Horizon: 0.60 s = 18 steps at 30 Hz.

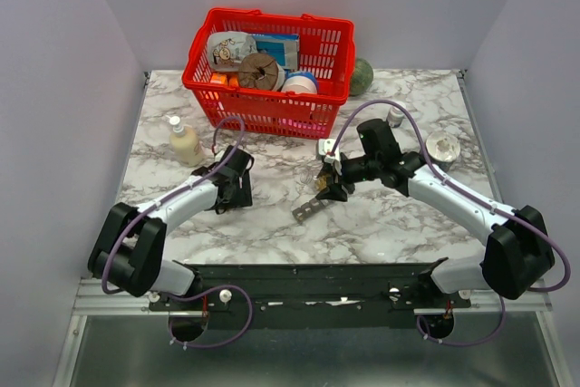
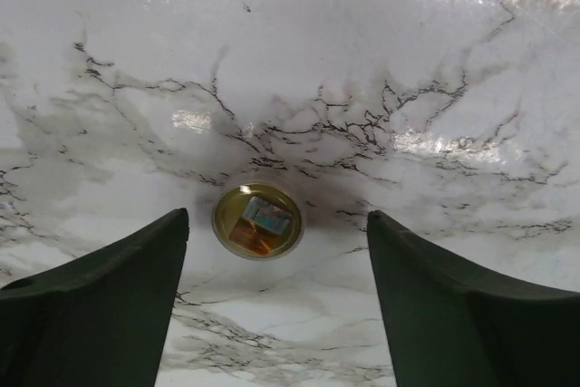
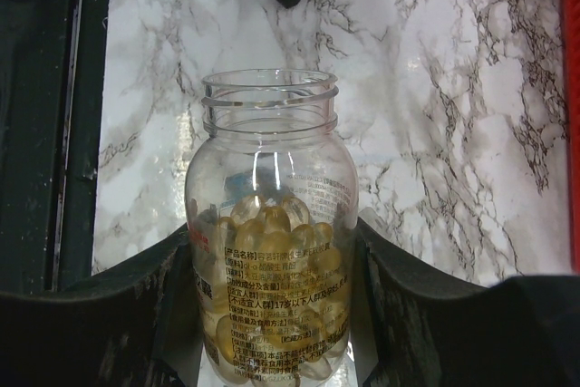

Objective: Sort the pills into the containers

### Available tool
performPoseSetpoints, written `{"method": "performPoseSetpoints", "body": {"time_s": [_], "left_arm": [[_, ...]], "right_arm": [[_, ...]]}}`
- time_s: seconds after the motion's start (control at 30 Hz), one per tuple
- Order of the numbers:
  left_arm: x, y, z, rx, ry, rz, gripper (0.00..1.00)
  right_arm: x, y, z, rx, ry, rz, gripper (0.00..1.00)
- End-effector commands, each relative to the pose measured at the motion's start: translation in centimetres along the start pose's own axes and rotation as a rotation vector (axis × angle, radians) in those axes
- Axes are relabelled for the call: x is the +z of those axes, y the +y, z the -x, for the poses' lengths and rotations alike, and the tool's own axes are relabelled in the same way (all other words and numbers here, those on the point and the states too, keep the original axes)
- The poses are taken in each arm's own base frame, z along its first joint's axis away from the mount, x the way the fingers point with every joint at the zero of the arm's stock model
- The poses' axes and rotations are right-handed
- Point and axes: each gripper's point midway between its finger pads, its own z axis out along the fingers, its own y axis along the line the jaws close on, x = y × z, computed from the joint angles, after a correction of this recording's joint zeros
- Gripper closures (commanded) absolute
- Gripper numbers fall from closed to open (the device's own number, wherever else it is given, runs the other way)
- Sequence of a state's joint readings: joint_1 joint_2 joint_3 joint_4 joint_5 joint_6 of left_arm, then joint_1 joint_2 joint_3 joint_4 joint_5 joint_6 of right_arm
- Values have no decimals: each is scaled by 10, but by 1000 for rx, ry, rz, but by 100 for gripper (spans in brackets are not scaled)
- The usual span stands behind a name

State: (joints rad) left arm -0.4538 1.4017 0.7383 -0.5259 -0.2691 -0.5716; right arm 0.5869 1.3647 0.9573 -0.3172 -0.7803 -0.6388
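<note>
"Two claws appear in these panels; what is each one doing?" asks the student.

"In the left-wrist panel, the left claw is spread wide above the counter and touches nothing. A round gold cap lies flat between its fingers. In the right-wrist panel, the right claw is clamped on a clear bottle. The bottle is uncapped, with its mouth pointing away from the wrist. The pills, yellow softgels, sit in the base half, and the neck is empty."

"And where are the containers?"

"They show in the top panel only. The dark grey strip lies slantwise on the counter just beside the right claw, on its near side. It is well apart from the red basket. At this size it cannot be told whether its compartments are open."

"What could go wrong from here?"

"There are probably three hazards. First, the bottle mouth is wide and each compartment is small. A steep or sudden tip would likely send many softgels out at once, overfilling one cell or scattering them over the counter, where round capsules roll. Second, the strip looks light and lies loose. A brush from the bottle or a finger could skew it or flip it. Third, if any lid is shut, pills poured there would bounce off. The grip on the smooth bottle could also slip as it is tilted."
</note>
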Motion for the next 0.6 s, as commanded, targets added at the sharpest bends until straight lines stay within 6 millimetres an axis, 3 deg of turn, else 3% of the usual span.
{"method": "performPoseSetpoints", "body": {"time_s": [0.0,0.17,0.2,0.27,0.3,0.33,0.4,0.43,0.57], "left_arm": [[-21,-3,18,-41,-70,-43,8],[-64,-27,33,23,-131,-245,3],[-78,-45,29,69,-122,-375,1],[-113,-70,38,119,-197,-573,1],[-136,-89,33,160,-195,-731,1],[-161,-99,43,177,-287,-836,1],[-193,-113,46,184,-351,-987,1],[-221,-120,48,218,-430,-1109,1],[-265,-129,47,237,-539,-1301,1]], "right_arm": [[-3,3,7,-23,-19,25,96],[-2,16,14,-33,-57,98,96],[-3,19,14,-26,-65,116,96],[-3,28,19,9,-107,180,96],[-4,29,22,21,-121,195,96],[-4,31,23,38,-135,214,96],[-4,31,25,55,-143,220,96],[-4,31,26,63,-147,222,96],[-8,29,30,103,-174,228,96]]}}
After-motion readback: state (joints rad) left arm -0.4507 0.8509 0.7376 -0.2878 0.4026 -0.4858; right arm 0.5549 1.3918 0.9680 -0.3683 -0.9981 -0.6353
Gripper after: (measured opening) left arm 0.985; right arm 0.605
